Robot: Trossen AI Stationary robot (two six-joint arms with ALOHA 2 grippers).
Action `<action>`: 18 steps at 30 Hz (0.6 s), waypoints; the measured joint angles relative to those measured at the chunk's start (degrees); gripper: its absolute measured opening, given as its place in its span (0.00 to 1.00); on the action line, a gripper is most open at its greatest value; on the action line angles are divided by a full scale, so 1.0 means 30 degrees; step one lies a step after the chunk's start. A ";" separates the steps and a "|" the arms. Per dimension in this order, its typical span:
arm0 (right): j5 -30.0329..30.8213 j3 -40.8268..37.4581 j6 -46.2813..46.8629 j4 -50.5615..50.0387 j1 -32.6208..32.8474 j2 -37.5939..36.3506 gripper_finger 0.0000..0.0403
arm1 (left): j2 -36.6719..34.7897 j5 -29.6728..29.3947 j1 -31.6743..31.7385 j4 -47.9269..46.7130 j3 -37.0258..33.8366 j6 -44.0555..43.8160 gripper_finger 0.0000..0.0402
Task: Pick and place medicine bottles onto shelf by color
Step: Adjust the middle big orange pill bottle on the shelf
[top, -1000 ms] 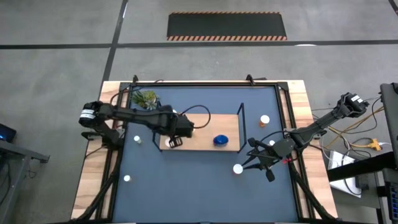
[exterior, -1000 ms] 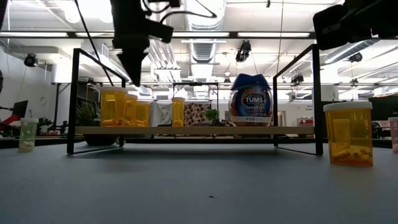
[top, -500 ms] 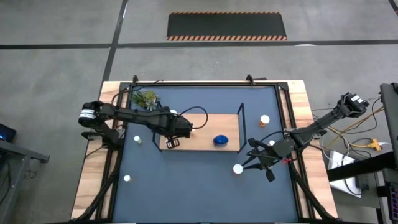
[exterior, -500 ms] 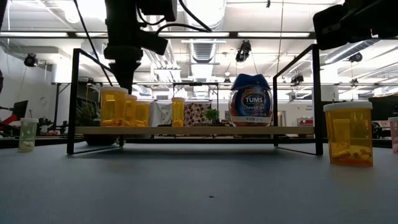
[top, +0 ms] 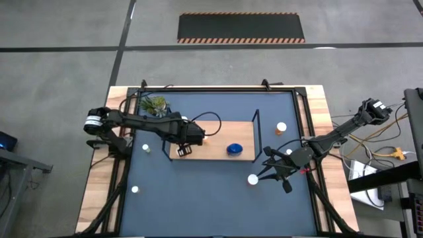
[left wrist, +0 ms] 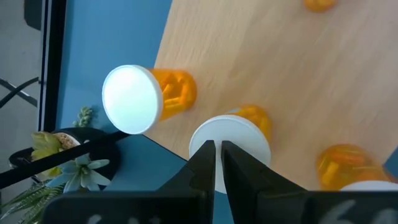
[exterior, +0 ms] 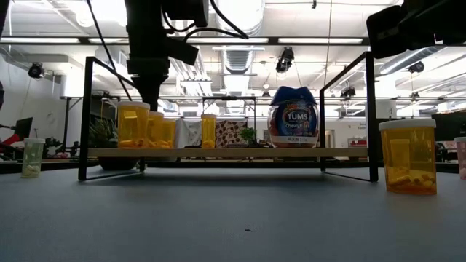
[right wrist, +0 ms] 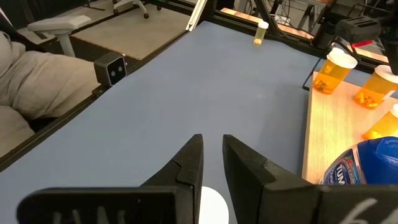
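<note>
The light-wood shelf [top: 215,140] lies mid-table, its wire frame [exterior: 87,116] at the short ends. Several orange bottles [exterior: 133,125] stand at its left end, and the blue bottle [exterior: 293,116] stands near its right end. My left gripper [left wrist: 217,158] is shut and points down over one orange bottle's white cap [left wrist: 230,138], beside another orange bottle [left wrist: 134,99]. My right gripper [right wrist: 211,158] is open and hovers over a white-capped orange bottle [top: 253,178] standing on the mat just off the shelf's right end. That bottle's cap [right wrist: 214,208] shows below the fingers. My left gripper comes from above, pointing down, with its shut fingertips over the near edge of the orange bottle's white cap [left wrist: 214,134]. The bottle stands upright on the shelf. I cannot tell whether the fingertips touch the cap.
Another orange bottle [top: 281,127] stands right of the shelf, and two tiny white bottles [top: 146,148] [top: 135,190] stand on the mat to its left. A green plant [top: 153,104] sits at the far left corner. Bare blue mat [top: 211,198] stretches along the near side.
My left gripper has come down toward the orange bottles at the shelf's left end and has straightened from a tilt to nearly vertical. My right arm has kept still.
</note>
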 joint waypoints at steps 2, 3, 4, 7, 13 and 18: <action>0.0007 0.0000 0.0000 0.0001 0.0003 0.0000 0.13 | 0.0003 -0.0013 0.0000 -0.0007 0.0007 -0.0003 0.04; 0.0000 0.0000 0.0000 0.0000 0.0003 0.0000 0.13 | 0.0007 -0.0020 0.0000 -0.0020 0.0009 -0.0003 0.04; 0.0000 0.0000 0.0000 0.0000 -0.0004 0.0000 0.13 | 0.0007 -0.0025 0.0000 -0.0038 0.0023 -0.0003 0.04; 0.0000 0.0000 0.0000 0.0000 -0.0003 0.0000 0.13 | 0.0007 -0.0010 0.0000 -0.0044 0.0051 -0.0018 0.04; 0.0000 0.0000 0.0015 0.0006 0.0002 0.0000 0.13 | 0.0007 0.0077 -0.0001 -0.0058 0.0274 -0.0024 0.04; 0.0002 0.0000 0.0015 0.0000 -0.0003 0.0000 0.13 | -0.0020 0.0070 -0.0004 -0.0069 0.0437 -0.0025 0.04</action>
